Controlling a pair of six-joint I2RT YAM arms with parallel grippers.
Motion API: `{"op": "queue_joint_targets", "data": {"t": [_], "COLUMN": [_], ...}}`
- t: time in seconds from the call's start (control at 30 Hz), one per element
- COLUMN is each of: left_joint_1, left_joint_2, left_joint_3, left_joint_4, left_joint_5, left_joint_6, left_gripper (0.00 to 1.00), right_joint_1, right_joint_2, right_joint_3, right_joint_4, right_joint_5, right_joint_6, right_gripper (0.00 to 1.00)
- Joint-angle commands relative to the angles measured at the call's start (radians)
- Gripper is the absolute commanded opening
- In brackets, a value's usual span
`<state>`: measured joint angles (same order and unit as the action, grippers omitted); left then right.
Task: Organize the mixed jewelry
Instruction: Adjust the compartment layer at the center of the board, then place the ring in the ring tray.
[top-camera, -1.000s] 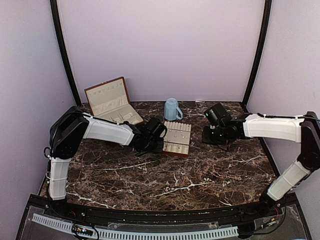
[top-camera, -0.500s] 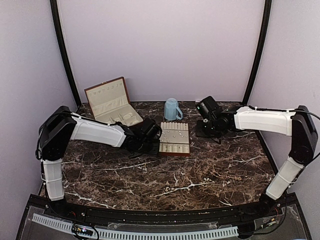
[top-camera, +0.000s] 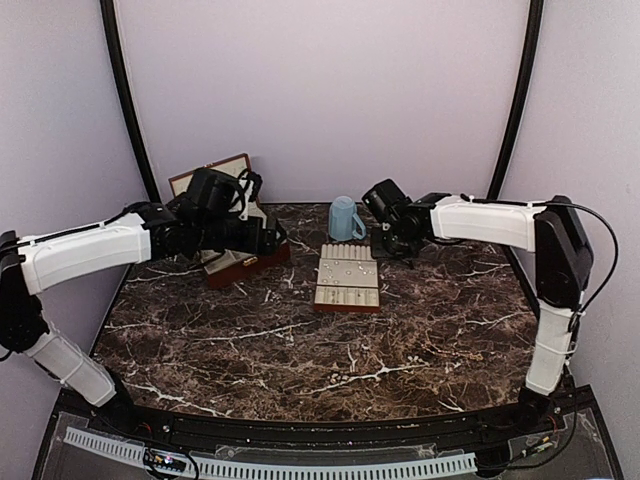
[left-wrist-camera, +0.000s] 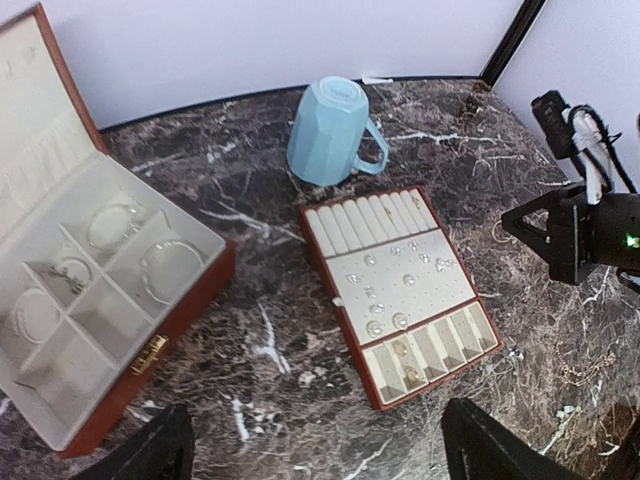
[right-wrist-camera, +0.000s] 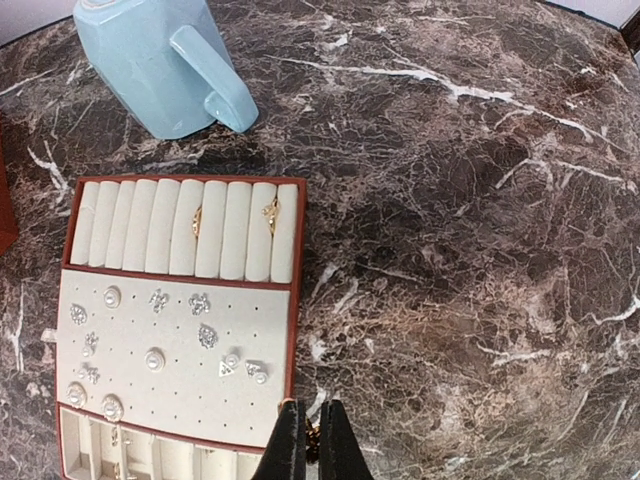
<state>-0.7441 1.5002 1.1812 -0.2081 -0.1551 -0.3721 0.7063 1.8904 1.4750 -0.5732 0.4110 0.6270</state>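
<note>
Seemingly past halfway: tiny silvery-pale jewelry pieces (right-wrist-camera: 207, 335) in flat cream slotted tray (right-wrist-camera: 185, 398); strays (thin chain (left-wrist-camera: 590, 372)) right of it; left gripper (left-wrist-camera: 322, 442) wide, empty; right gripper (right-wrist-camera: 305, 437) pinched shut.

Table (top-camera: 400, 340): dark brown marble pattern, white and tan veining. Mug (left-wrist-camera: 330, 130): plain pale blue. Slotted tray (left-wrist-camera: 430, 300): cream pads, reddish-brown frame. Jewelry box (left-wrist-camera: 195, 300): reddish-brown shell, cream lining, brass-coloured clasp (left-wrist-camera: 150, 352). Earrings (right-wrist-camera: 155, 358): silvery and pearl-white. Rings (right-wrist-camera: 270, 213): gold. Walls (top-camera: 320, 90): pale lilac.
</note>
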Motion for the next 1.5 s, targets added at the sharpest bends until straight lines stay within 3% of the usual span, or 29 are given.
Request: {"op": "queue_joint_targets", "data": {"t": [0.0, 0.17, 0.3, 0.47, 1.47], "left_joint_1": [0.113, 0.274, 0.328, 0.336, 0.336], "left_joint_2": [-0.112, -0.15, -0.199, -0.247, -0.279], "left_joint_3": [0.023, 0.03, -0.024, -0.067, -0.082], "left_joint_4": [-0.115, -0.161, -0.118, -0.123, -0.113], "left_joint_5": [0.135, 0.258, 0.312, 0.247, 0.267], "left_joint_6": [0.175, 0.229, 0.222, 0.251, 0.263], "left_gripper": [0.9, 0.92, 0.93, 0.93, 0.93], "right_joint_1": [0.007, 0.007, 0.009, 0.009, 0.007], "right_joint_2": [0.071, 0.18, 0.244, 0.31, 0.55], "right_joint_3": [0.115, 0.229, 0.306, 0.377, 0.631], "right_joint_4": [-0.036, -0.081, -0.118, -0.146, -0.258], "right_joint_5": [0.052, 0.085, 0.1, 0.131, 0.23], "right_joint_6": [-0.021, -0.016, -0.009, -0.013, 0.055], "right_gripper": [0.0, 0.0, 0.0, 0.0, 0.0]}}
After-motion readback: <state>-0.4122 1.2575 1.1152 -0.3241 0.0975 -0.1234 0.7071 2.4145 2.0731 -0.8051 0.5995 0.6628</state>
